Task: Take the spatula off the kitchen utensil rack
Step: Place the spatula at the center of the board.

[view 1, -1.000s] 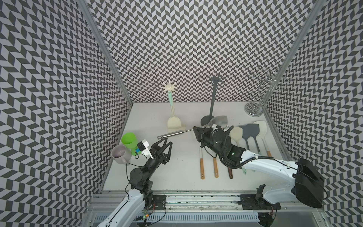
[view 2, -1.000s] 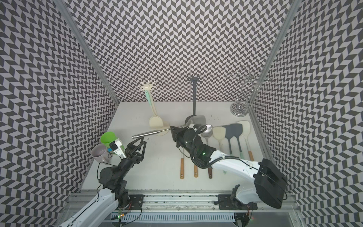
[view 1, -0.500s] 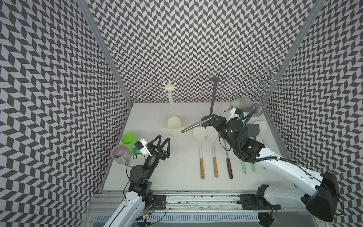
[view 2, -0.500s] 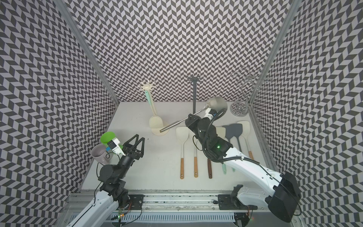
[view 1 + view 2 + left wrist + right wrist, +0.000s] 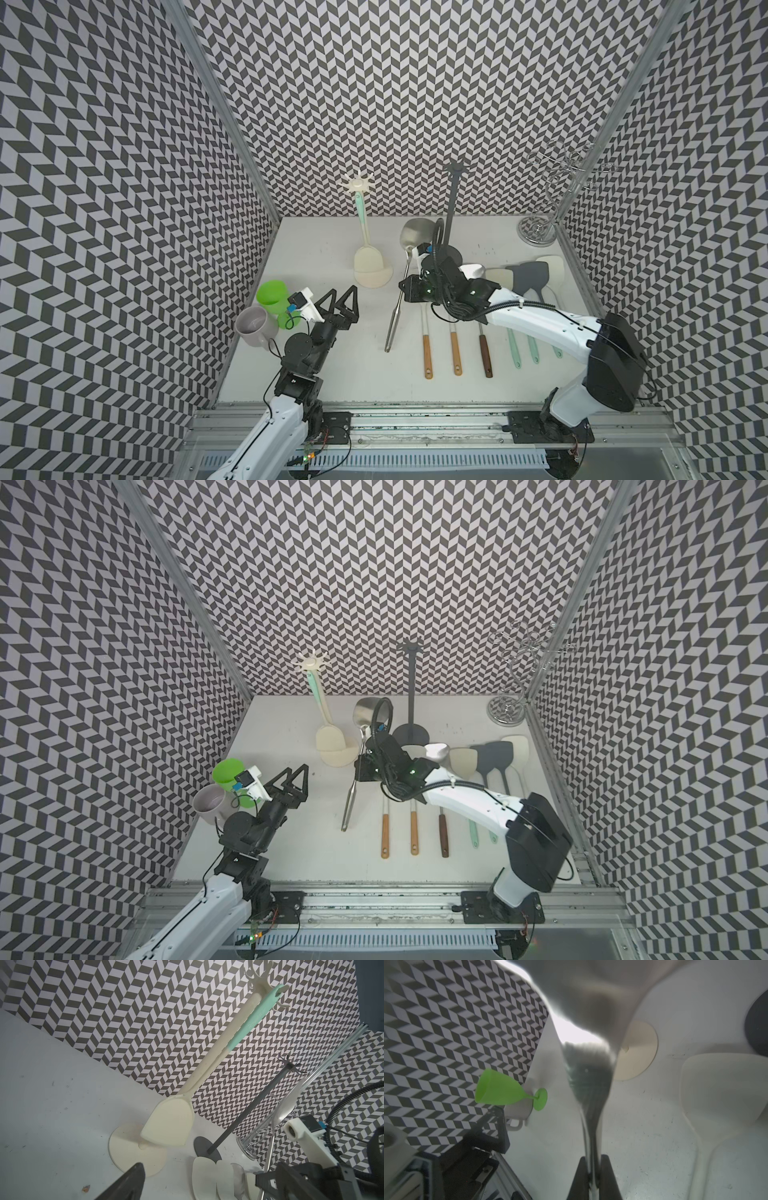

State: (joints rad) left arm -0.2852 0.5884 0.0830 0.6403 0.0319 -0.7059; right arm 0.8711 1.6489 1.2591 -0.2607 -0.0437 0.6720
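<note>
A cream spatula (image 5: 370,264) (image 5: 330,742) (image 5: 170,1122) with a mint handle hangs on the cream utensil rack (image 5: 356,183) (image 5: 128,1151) at the back. My left gripper (image 5: 343,291) (image 5: 296,769) is open and empty, pointing at that rack from the front left; two dark fingers show in the left wrist view. My right gripper (image 5: 409,289) (image 5: 361,766) (image 5: 593,1178) is shut on the handle of a steel spatula (image 5: 415,235) (image 5: 368,712) (image 5: 589,1084). Its head points to the back and its handle end to the front.
An empty black rack (image 5: 451,199) stands behind the right gripper, with a wire rack (image 5: 538,232) in the back right corner. Several utensils (image 5: 455,353) lie in a row under the right arm. A green goblet (image 5: 272,295) and a grey mug (image 5: 253,326) stand by the left wall.
The right arm has swung the steel spatula round: its head went from the right to the back, its handle end toward the front. The left gripper has opened wider.
</note>
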